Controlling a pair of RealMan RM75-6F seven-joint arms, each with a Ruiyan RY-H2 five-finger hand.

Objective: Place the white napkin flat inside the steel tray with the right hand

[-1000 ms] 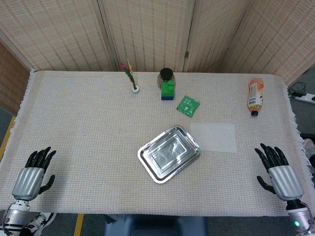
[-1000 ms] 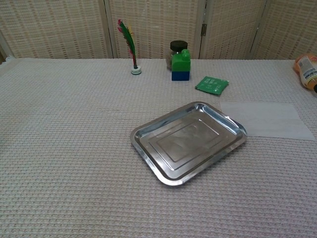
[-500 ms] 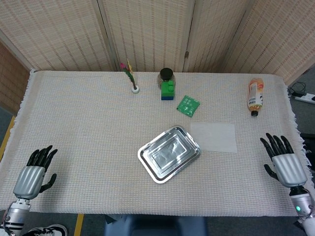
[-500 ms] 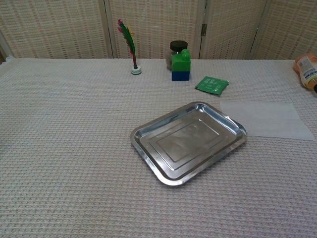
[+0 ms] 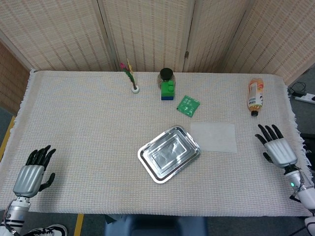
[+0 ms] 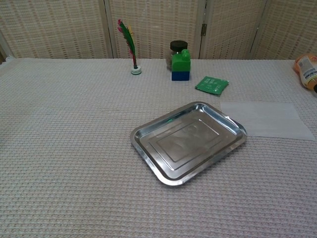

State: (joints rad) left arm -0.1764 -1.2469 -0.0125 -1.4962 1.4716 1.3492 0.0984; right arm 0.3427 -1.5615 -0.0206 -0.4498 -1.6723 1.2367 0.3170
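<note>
White napkin: flat on the cloth right of centre in the head view, just beside the steel tray, near edge apparently touching the rim. Long axis left to right across the frame; tray angled diagonally. Likely thin, limp, very light; prone to fold or slide. Best pinched at the right-hand short edge. Right hand at right edge, fingers spread, empty, apart from the napkin. Left hand lower left, fingers apart, empty.
</note>
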